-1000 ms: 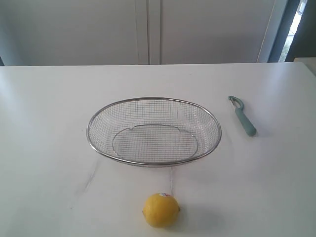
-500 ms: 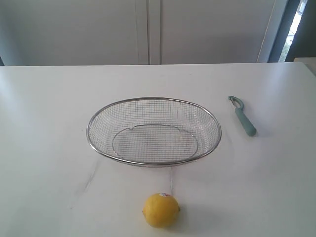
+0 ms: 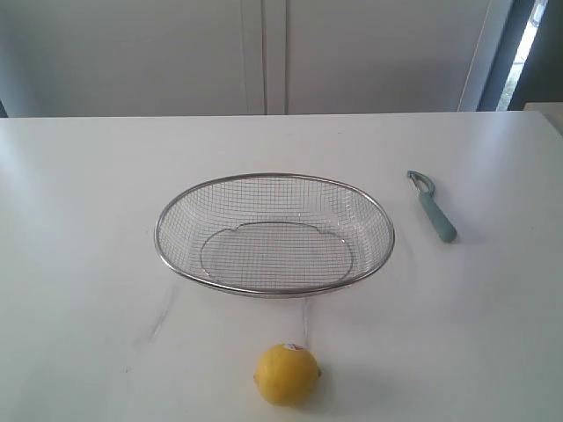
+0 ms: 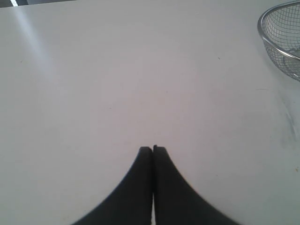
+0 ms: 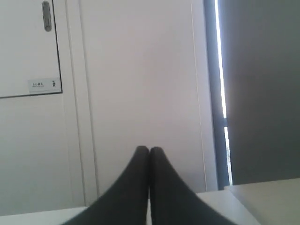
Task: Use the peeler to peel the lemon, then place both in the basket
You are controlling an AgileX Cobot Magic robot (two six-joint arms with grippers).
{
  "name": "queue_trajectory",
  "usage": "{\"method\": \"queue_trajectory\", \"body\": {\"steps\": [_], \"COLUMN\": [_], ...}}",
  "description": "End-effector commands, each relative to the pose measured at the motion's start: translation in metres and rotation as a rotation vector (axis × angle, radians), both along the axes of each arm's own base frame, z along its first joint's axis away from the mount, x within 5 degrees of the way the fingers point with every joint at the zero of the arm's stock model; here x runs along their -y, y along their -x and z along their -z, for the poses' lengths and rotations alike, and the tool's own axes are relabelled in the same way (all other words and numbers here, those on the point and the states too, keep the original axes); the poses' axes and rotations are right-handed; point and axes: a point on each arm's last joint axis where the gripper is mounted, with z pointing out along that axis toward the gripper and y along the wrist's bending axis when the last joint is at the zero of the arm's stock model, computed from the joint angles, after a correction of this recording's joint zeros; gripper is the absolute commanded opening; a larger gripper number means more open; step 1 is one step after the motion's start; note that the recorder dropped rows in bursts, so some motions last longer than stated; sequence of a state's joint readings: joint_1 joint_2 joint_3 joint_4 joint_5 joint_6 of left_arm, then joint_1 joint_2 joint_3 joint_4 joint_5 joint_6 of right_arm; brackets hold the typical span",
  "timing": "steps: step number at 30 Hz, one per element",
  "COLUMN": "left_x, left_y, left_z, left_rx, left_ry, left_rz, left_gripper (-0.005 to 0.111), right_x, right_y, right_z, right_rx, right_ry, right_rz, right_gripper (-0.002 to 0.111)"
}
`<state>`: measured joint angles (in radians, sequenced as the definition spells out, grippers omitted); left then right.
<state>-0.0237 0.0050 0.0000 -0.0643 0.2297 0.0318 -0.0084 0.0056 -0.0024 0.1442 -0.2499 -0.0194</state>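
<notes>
one basket [image 3: 273, 195] mid-frame | one lemon [image 3: 287, 374] bottom centre | one peeler [image 3: 433, 209] right | my left gripper [image 4: 153, 149], right gripper [image 5: 149, 149]: both clenched

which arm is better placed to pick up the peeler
Right, probably: the peeler lies right of the basket, on that arm's side. The right gripper is shut and points at the wall, though.

The basket [image 3: 273, 199] was silver wire mesh with a shiny steel rim; the peeler [image 3: 436, 216] had a matt teal handle and a metal head; the lemon [image 3: 287, 374] had smooth, faintly waxy skin; the table [image 3: 79, 229] was smooth, white and slightly glossy.
</notes>
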Motion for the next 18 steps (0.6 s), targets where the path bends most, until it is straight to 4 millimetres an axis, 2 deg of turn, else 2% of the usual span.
{"method": "queue_trajectory", "body": {"steps": [1, 7, 9, 12, 15, 18], "left_x": [0.0, 0.0, 0.0, 0.0, 0.0, 0.0], "left_y": [0.0, 0.0, 0.0, 0.0, 0.0, 0.0], "left_z": [0.0, 0.0, 0.0, 0.0, 0.0, 0.0], "left_rx": [0.007, 0.007, 0.007, 0.007, 0.007, 0.007], "left_ry": [0.011, 0.011, 0.011, 0.011, 0.011, 0.011], "left_rz": [-0.004, -0.004, -0.004, -0.004, -0.004, -0.004], "left_gripper": [0.0, 0.0, 0.0, 0.0, 0.0, 0.0], "right_x": [0.001, 0.002, 0.002, 0.003, 0.003, 0.001], "right_y": [0.004, 0.008, 0.005, -0.004, -0.018, -0.041], "right_z": [-0.008, -0.016, -0.015, -0.022, -0.037, -0.052], "right_rx": [0.108, 0.214, 0.193, 0.143, 0.076, -0.063], "right_ry": [-0.057, -0.109, -0.125, -0.15, -0.151, -0.143], "right_rz": [-0.011, -0.024, -0.029, -0.033, -0.03, -0.032], "right_gripper": [0.0, 0.0, 0.0, 0.0, 0.0, 0.0]}}
